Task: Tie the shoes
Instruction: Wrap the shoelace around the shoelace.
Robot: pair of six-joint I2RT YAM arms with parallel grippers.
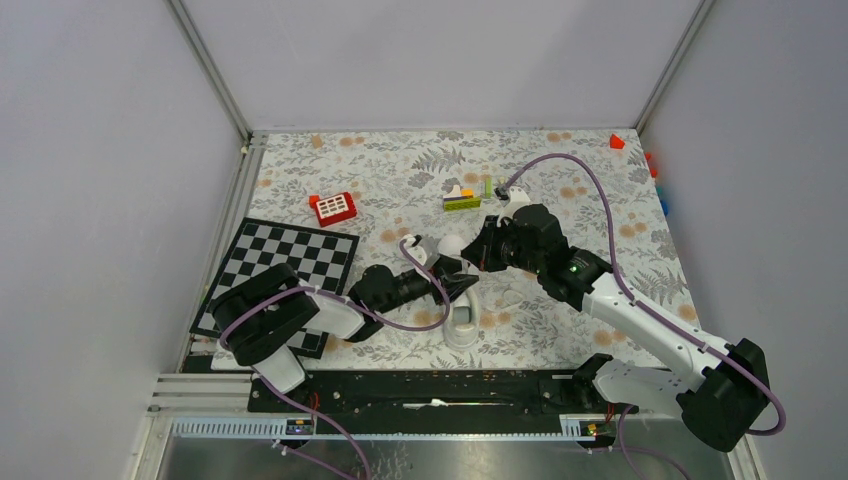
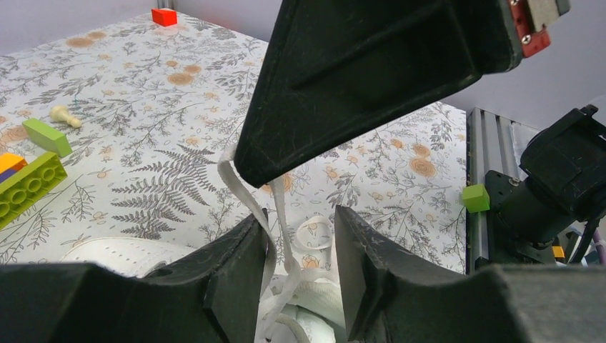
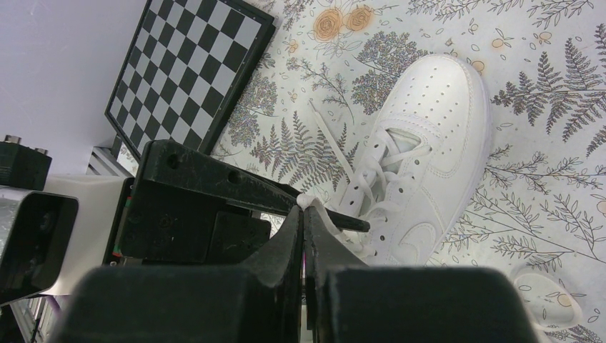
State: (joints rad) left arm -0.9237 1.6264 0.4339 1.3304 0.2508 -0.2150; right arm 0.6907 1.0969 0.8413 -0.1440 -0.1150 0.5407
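Sneaker [image 3: 429, 157]: upright on its sole on the flowered cloth [image 1: 560, 170], near the middle of the table and towards the front edge, just right of the chessboard [image 1: 290, 260], with both arms bent in over it.
Right gripper [image 3: 306, 211]: fingers pressed tight together, and there it is, a bit of white lace [image 2: 246, 193] nipped at the very tip, held up off the shoe.
Left gripper [image 2: 300, 221]: fingers partway apart, hanging right over the lacing; strands run down through the gap, and neither pad clamps them.
Lace: drops from the right tip, passes between the left fingers and goes on to the eyelets; a loose end lies flat on the cloth, pointing towards the chessboard.
The two grippers: very close, tip nearly over tip.
Far side: a red block [image 1: 333, 207] and a small stack of bricks [image 1: 462, 197], well apart from the sneaker.
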